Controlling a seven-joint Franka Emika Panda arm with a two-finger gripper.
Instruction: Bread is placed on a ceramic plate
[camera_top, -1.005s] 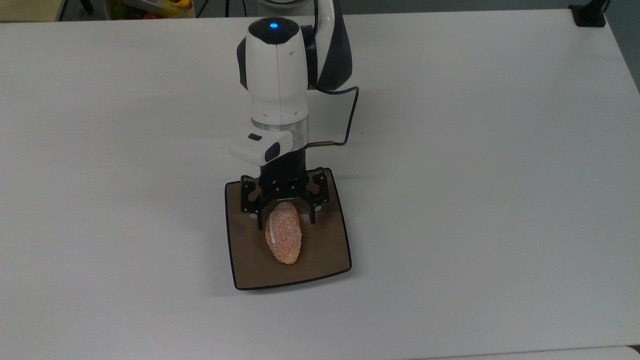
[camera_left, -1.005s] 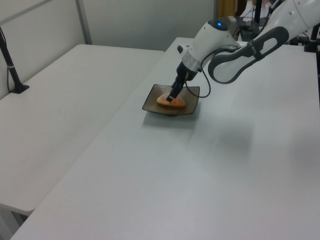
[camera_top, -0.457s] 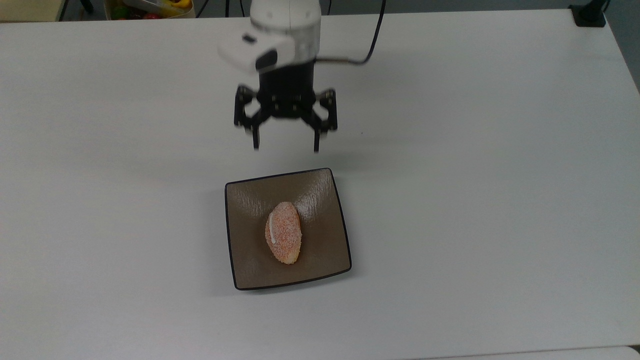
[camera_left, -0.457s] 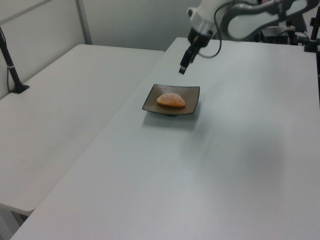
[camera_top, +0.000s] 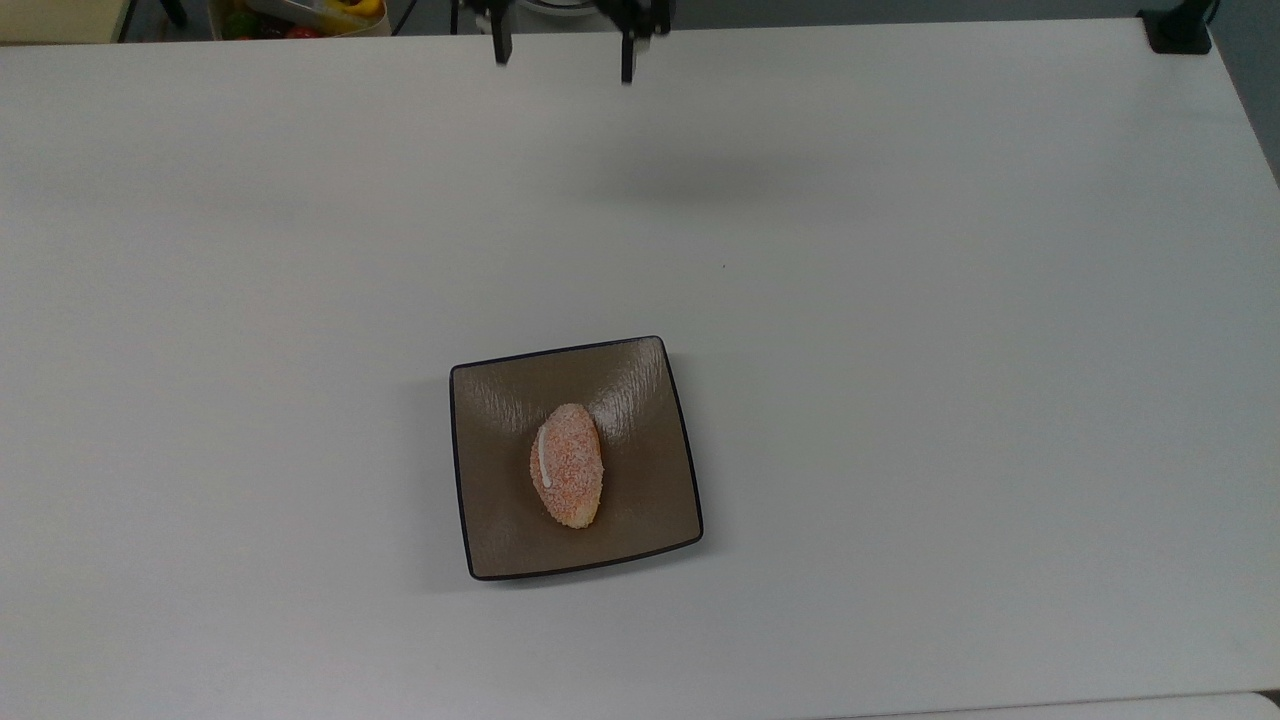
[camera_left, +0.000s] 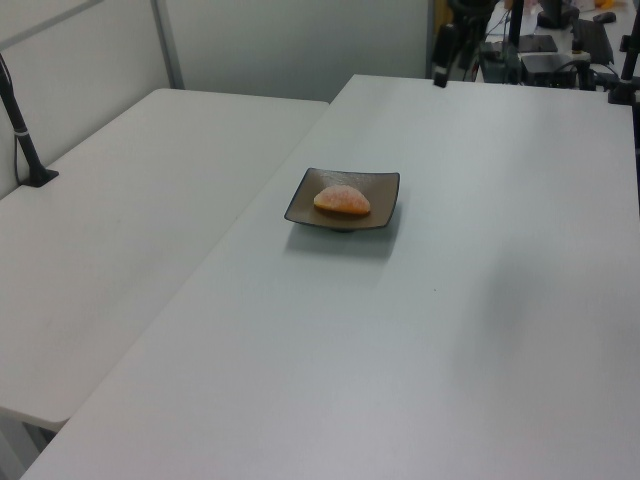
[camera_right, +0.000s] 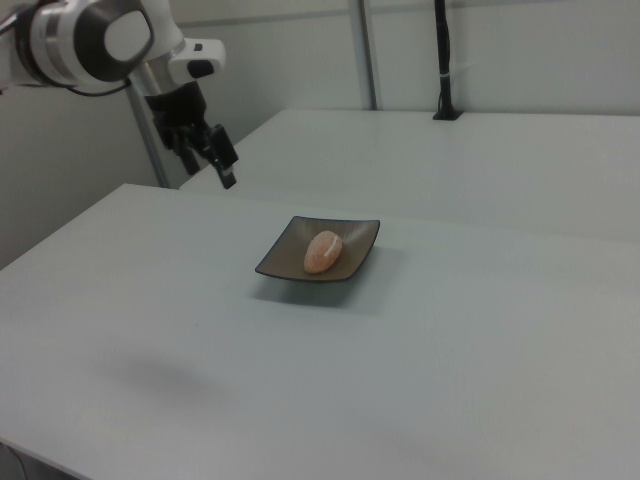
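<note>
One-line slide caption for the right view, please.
Bread rests on the brown ceramic plate; the open, empty gripper hangs above the table's far edge.

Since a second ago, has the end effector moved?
Yes. The end effector has pulled away from the plate toward the top view's upper edge, open and empty, leaving the bread on the plate.

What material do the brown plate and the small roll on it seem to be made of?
The ceramic plate looks like glazed ceramic: glossy brown, faintly rippled, with light reflections and a thin dark rim. The bread looks like soft baked dough with a grainy orange-pink coating and a white stripe; whether it is real or a replica is unclear.
</note>
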